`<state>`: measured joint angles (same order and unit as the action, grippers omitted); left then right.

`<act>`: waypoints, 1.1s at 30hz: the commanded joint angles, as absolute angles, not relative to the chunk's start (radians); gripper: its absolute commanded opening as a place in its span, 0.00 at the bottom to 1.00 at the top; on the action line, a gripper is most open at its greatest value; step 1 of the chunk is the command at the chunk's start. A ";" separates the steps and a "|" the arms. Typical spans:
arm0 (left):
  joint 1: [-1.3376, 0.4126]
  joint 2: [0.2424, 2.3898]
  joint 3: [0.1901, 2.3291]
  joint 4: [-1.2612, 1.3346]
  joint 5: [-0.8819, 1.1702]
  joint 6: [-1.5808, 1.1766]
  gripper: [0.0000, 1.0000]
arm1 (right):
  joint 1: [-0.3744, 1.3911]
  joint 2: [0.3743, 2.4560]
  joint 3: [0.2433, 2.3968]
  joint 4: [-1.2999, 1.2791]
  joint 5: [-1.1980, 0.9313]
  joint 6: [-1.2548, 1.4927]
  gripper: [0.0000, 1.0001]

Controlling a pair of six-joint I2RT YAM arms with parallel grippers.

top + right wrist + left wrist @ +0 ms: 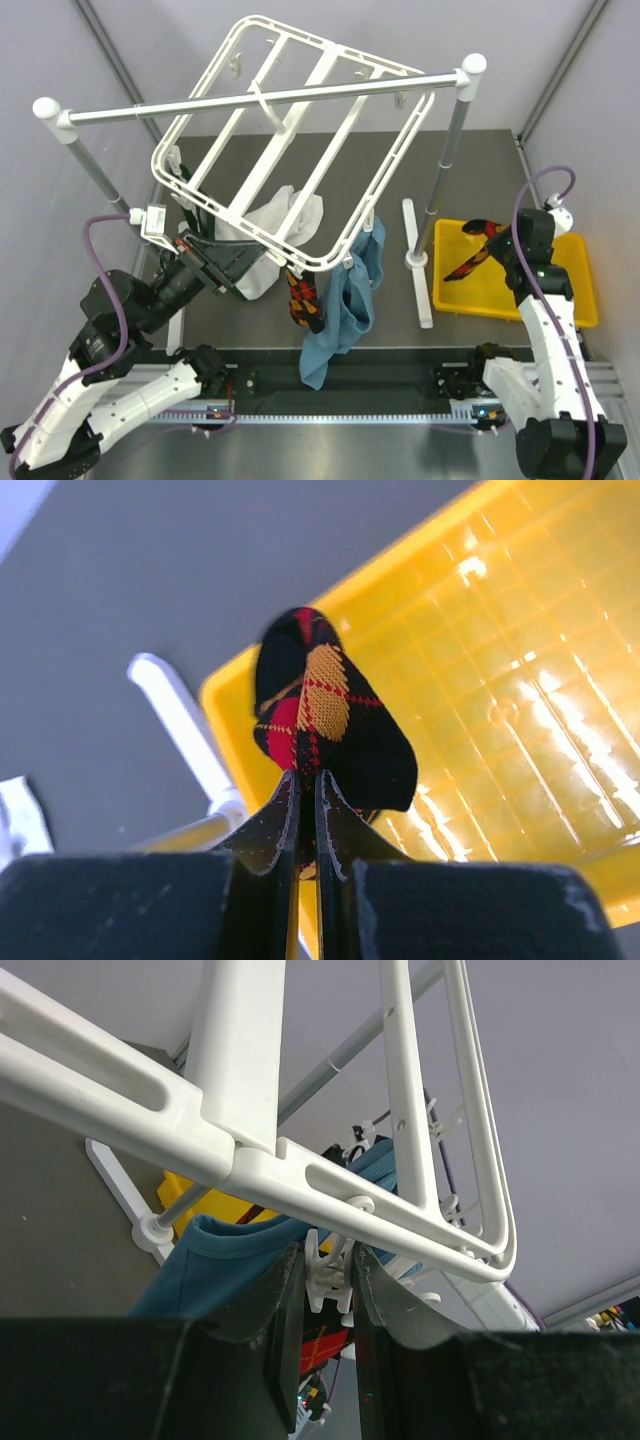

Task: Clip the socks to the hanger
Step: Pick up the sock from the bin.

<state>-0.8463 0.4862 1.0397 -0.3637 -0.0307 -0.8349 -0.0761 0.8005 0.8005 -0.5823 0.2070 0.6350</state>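
The white square hanger [300,140] hangs tilted from a silver rail. One argyle sock [306,300] dangles from its near edge. My left gripper [262,262] reaches up to that edge. In the left wrist view it [328,1278] is shut on a small white clip [330,1272] under the frame bar [330,1185], with the hanging sock [322,1345] just below. My right gripper [497,240] is shut on the second sock [470,258] and holds it above the yellow bin. In the right wrist view the fingers [308,790] pinch the sock [335,720] at its lower edge.
A teal-blue cloth [345,305] and a white cloth [285,230] also hang from the hanger. The silver rail [270,98] stands on two posts with a white foot [418,262]. The yellow bin [560,285] sits at the right.
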 commanded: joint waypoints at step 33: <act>-0.847 0.489 1.026 -0.328 0.025 -0.824 0.00 | -0.132 0.980 0.494 -0.431 0.107 0.649 0.60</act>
